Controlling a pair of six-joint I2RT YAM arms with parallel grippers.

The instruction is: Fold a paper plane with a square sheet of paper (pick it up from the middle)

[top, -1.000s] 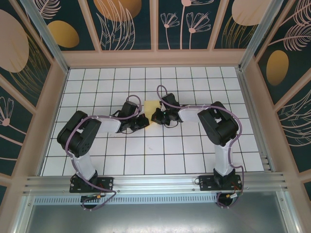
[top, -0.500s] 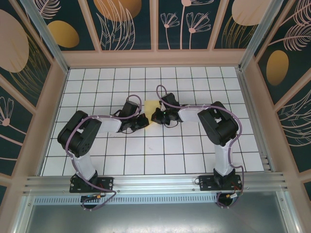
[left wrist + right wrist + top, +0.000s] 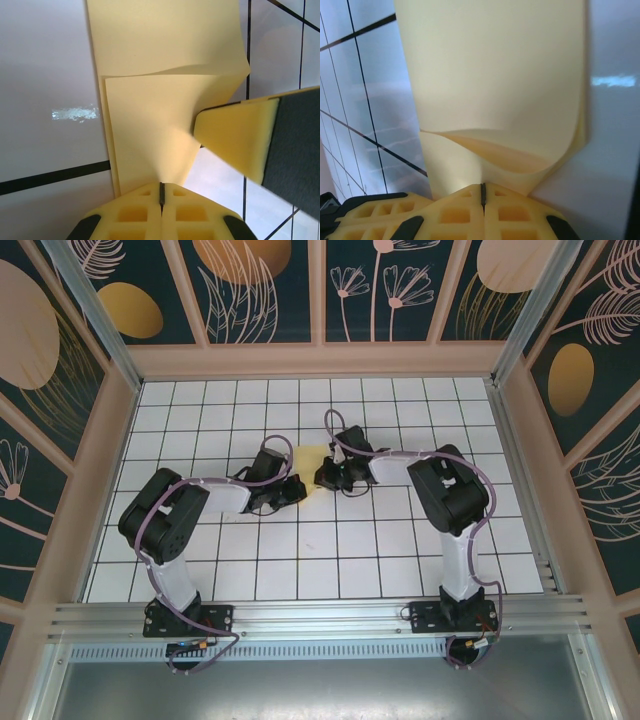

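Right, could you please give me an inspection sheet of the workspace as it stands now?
Surface: white grid-tiled table, black grid lines.
Job's things: square sheet of paper, pale yellow, partly folded over itself; no finished plane shape.
Clutter: nothing seen.
Grippers: left gripper shut on the paper's edge; right gripper also shut on the paper.
Cables: purple cables run along both arms.
Surroundings: floral-panelled walls; aluminium rail at the near edge.
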